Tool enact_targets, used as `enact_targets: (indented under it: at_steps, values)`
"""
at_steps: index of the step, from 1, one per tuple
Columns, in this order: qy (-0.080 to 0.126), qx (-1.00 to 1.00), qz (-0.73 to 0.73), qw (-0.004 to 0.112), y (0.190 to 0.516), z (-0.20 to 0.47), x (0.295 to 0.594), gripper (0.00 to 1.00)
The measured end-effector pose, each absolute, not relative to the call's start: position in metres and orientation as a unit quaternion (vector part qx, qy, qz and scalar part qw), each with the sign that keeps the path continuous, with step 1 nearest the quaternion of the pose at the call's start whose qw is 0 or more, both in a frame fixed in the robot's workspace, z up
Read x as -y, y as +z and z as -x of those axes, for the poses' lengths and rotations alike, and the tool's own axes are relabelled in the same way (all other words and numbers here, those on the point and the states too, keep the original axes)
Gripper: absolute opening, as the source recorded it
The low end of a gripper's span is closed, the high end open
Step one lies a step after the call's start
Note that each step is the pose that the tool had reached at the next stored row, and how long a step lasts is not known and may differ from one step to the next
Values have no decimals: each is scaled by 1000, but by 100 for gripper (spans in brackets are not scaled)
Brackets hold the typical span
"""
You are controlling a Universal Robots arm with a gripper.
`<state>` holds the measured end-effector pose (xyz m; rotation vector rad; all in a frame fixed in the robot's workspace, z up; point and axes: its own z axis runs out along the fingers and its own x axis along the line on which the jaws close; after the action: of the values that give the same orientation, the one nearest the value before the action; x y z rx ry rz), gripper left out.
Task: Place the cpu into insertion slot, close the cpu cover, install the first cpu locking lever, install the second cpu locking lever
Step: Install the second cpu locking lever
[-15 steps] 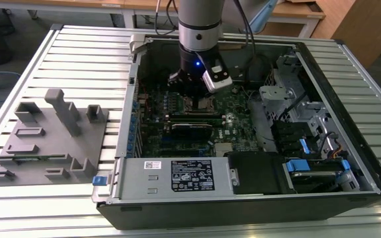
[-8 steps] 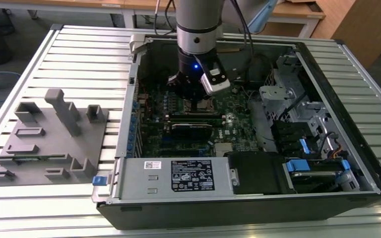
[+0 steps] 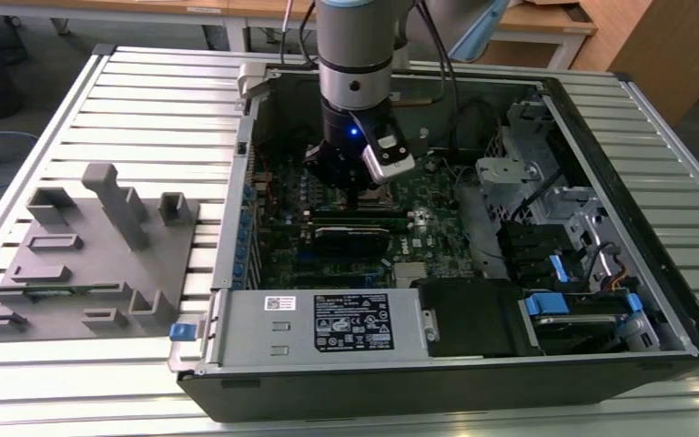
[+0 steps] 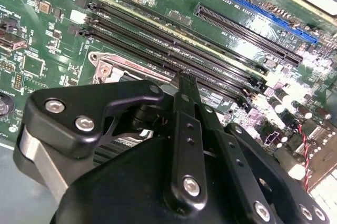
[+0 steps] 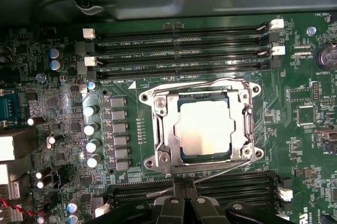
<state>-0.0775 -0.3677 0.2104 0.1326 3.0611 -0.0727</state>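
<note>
Black and heavily bolted, the robot's gripper [image 4: 181, 84] hangs low over the green motherboard [image 5: 295, 145], its two slim fingers [image 5: 176, 208] drawn together with nothing visibly between them, their tips sitting at a thin wire lever [image 5: 210, 174] that runs along the near edge of the socket; my guess is they are closed like this to act as a single narrow prod rather than as a clamp. Just beyond, in the first wrist view's centre, the small flat square cpu [image 5: 204, 127] with its dull silver-tan top already lies seated in the socket, and the thin silvery metal cpu cover [image 5: 160, 129] frames it, folded down flat so the chip shows through its window. Past the socket run the long black memory slots [image 5: 179, 50], left clear of the work. In the exterior view the arm reaches straight down into the open black computer case [image 3: 447, 391], which lies on a ribbed metal table [image 3: 143, 100], with a grey parts fixture [image 3: 83, 255] at the frame's left.
</note>
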Motion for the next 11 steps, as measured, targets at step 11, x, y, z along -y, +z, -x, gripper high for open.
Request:
enact_targets:
  at_steps: [11]
  values:
    - [-14, -998, -44, 49, 209, 89, 368, 11]
